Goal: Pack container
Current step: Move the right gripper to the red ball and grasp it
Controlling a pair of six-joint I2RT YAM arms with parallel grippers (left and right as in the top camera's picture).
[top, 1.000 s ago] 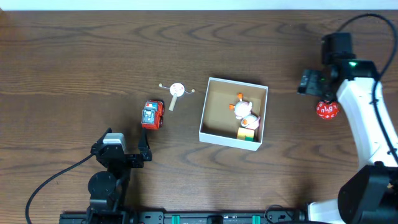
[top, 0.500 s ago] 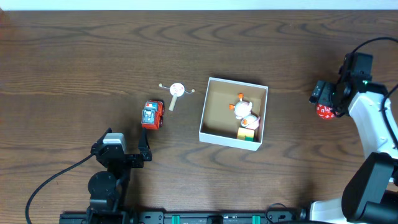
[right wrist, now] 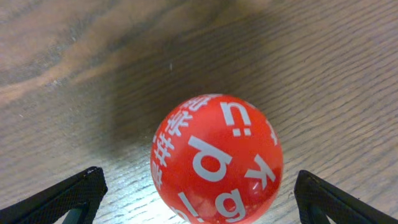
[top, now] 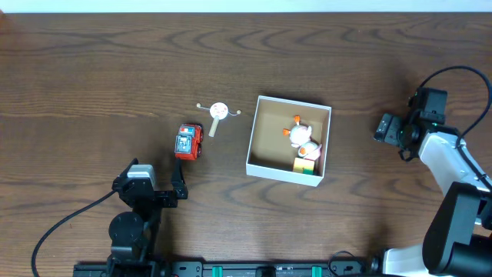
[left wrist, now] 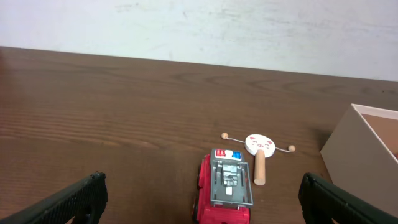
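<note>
The container (top: 281, 170), a white-walled square box with a brown inside, stands mid-table and holds a white-and-orange chick toy (top: 297, 131) and a yellow block (top: 306, 164). Its wall shows in the left wrist view (left wrist: 364, 155). My right gripper (top: 398, 136) is open, low over the table, with a red ball with white letters (right wrist: 216, 158) between its fingers (right wrist: 199, 202). The ball is hidden in the overhead view. My left gripper (top: 156, 185) is open and empty, just short of a red toy car (top: 187, 142) (left wrist: 225, 186).
A small white rattle drum on a wooden stick (top: 218, 113) (left wrist: 260, 151) lies between the car and the container. The right arm's cable (top: 461, 73) loops over the table's right edge.
My right gripper has moved toward the front and come down around the red ball, which now hides under it in the overhead view. The left arm has not moved.
</note>
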